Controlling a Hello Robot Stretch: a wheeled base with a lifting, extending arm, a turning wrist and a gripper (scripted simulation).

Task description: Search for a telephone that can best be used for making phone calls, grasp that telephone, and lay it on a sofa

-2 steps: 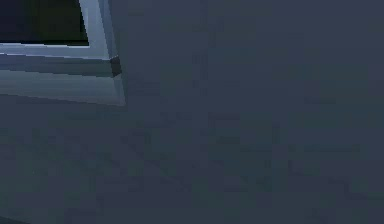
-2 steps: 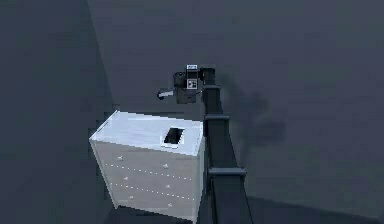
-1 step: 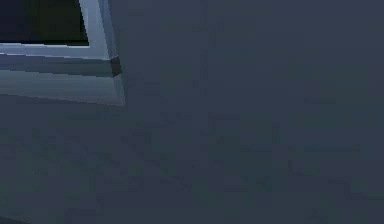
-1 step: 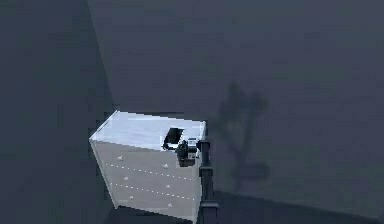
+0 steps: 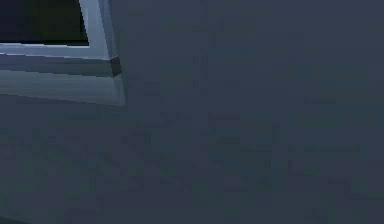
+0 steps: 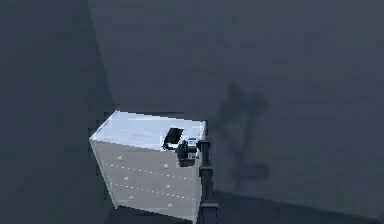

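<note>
Pale grey-white paint covers a chest of drawers [image 6: 135,170] that stands against a dark wall [image 6: 290,70] in the arm side view, with rows of drawers on its front. On its top, toward the right-hand end, lies a small flat dark slab, by its shape the telephone [image 6: 174,135]. Just beside it, at the top's near right corner, sits the claw [image 6: 185,153], at the end of the dark arm [image 6: 207,192]. With the telephone lying on the chest right by the claw, it cannot be told whether the claw has hold of anything or touches the telephone. The forward view has a pale frame [image 5: 100,45] around a dark pane at its upper left, set in a plain wall [image 5: 250,130].
</note>
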